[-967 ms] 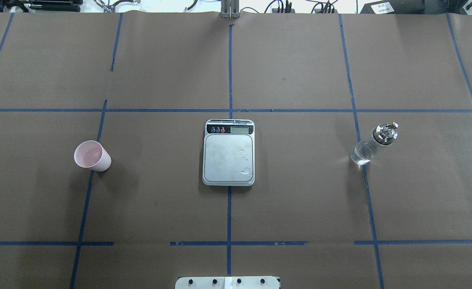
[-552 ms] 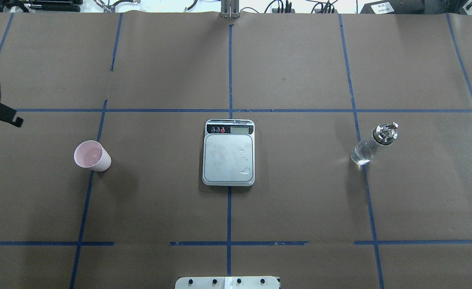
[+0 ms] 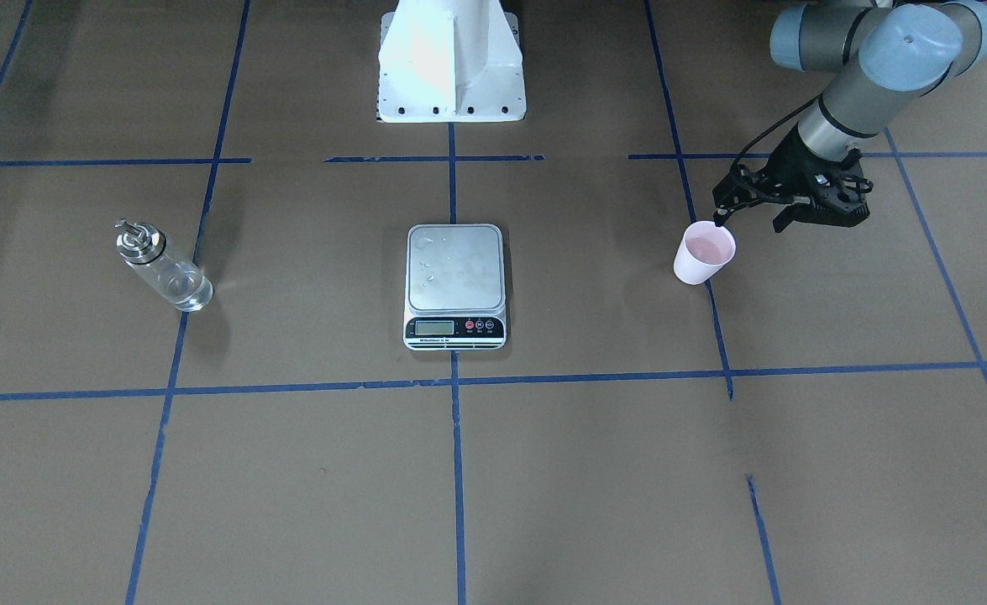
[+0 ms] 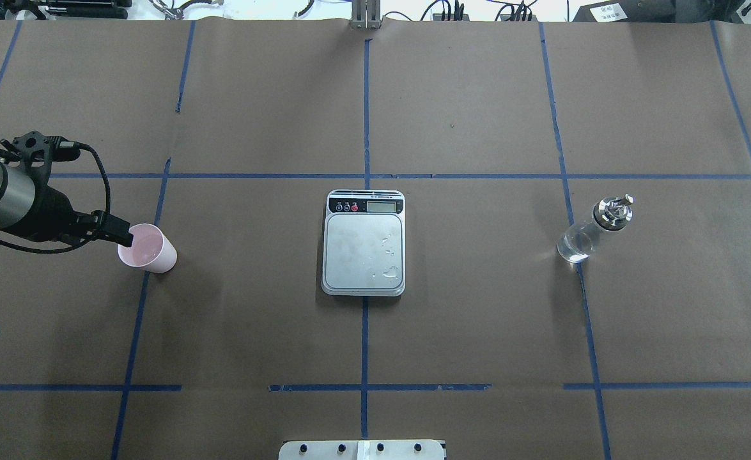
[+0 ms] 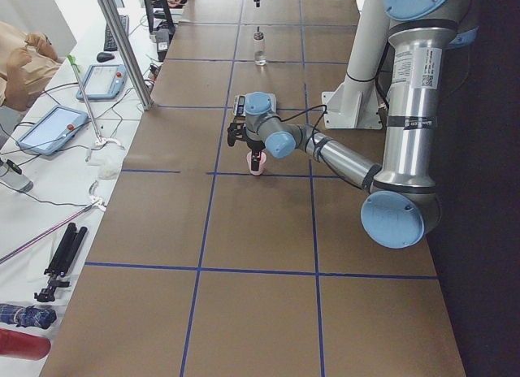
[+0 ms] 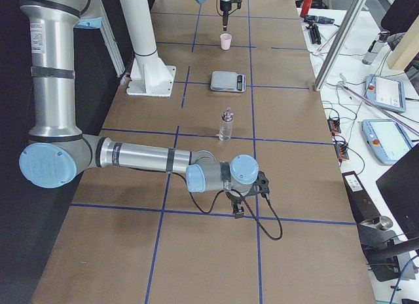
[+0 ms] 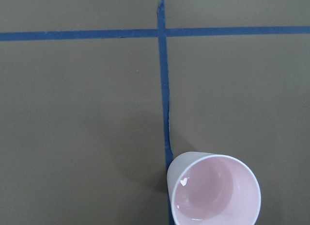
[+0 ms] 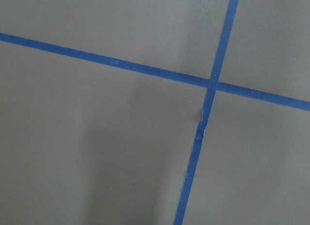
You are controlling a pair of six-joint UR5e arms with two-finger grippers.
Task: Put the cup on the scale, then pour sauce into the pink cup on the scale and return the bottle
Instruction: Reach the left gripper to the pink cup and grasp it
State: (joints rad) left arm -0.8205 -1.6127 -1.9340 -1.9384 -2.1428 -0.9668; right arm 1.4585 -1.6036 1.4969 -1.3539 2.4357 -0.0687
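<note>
The pale pink cup (image 4: 148, 249) stands upright on the brown paper at the table's left; it also shows in the front view (image 3: 703, 256) and low in the left wrist view (image 7: 213, 191). My left gripper (image 3: 749, 218) hangs just outboard of the cup, open and empty, one finger close to the rim. The scale (image 4: 363, 246) sits at the centre with droplets on its steel platform and nothing else on it. The glass bottle (image 4: 589, 233) with its metal spout stands at the right. My right gripper (image 6: 239, 209) shows only in the exterior right and left views, far from the bottle; I cannot tell its state.
Blue tape lines cross the brown paper. The robot's white base (image 3: 451, 76) stands at the near table edge. A metal post (image 5: 122, 48), tablets (image 5: 53, 129) and cables lie on the operators' bench, where a person (image 5: 20, 60) sits.
My left arm has come in from the left edge and moved right to the cup. The cup, scale and bottle have not moved.
</note>
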